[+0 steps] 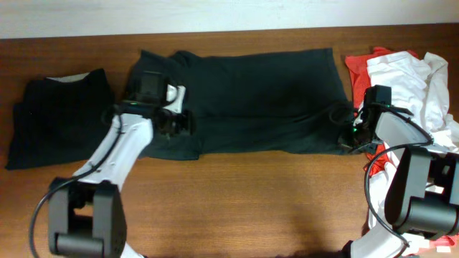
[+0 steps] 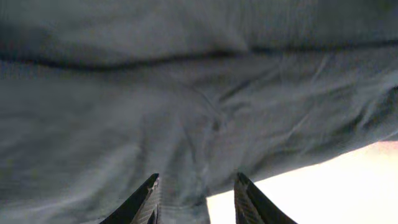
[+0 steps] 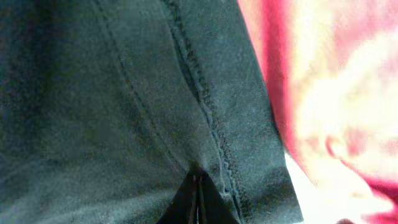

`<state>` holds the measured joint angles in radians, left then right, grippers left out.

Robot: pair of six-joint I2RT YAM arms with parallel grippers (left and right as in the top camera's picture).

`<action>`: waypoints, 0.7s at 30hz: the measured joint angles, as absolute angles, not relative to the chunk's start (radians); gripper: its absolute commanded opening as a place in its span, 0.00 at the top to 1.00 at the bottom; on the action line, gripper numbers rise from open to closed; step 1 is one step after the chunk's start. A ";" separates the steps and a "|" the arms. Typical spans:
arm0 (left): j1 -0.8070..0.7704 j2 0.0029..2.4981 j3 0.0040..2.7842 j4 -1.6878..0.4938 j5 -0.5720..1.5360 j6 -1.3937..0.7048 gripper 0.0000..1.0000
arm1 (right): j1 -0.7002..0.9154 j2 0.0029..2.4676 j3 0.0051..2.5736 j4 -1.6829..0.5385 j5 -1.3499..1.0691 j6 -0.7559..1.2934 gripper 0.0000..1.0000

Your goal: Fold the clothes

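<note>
The large black shirt [image 1: 258, 100] lies spread wide across the middle of the bench [image 1: 251, 208], from left of centre almost to the right-hand pile. Its lower edge runs roughly level, and one flap drops a little lower at the lower left.

My left hand [image 1: 174, 122] is over that lower left part of the shirt. In my left wrist view, my left hand [image 2: 198, 198] has its two fingers [image 2: 149, 198] spread apart at the bottom of the frame. A wrinkled edge of the black cloth lies in the gap between them, and I cannot tell whether they touch it. The bench shows bright in the lower right corner.

My right hand [image 1: 350, 140] is at the shirt's lower right corner, close beside the heap on the right. In my right wrist view, my right hand [image 3: 198, 198] is pressed together, pinching the black cloth just beside a stitched seam that runs down towards the tips. Blurred red and pale cloth fills the right of that frame.

At the far left of the overhead view sits a folded black shirt [image 1: 61, 118], apart from the large one. At the upper right, a red shirt [image 1: 356, 68] and a white shirt [image 1: 409, 79] lie crumpled together, with the white one mostly on top.
</note>
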<state>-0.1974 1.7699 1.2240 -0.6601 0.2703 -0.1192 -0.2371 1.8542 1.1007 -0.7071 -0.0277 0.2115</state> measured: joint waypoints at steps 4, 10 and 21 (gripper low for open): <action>-0.272 1.831 1.220 -0.664 0.239 -0.119 0.62 | -0.236 1.850 1.097 -0.724 0.004 0.242 0.96; -0.348 1.906 1.219 -0.674 0.138 -0.119 0.68 | -0.234 1.849 1.096 -0.728 0.013 0.259 0.96; -0.364 1.926 1.219 -0.669 -0.017 -0.109 0.99 | -0.234 1.849 1.096 -0.729 0.016 0.260 0.96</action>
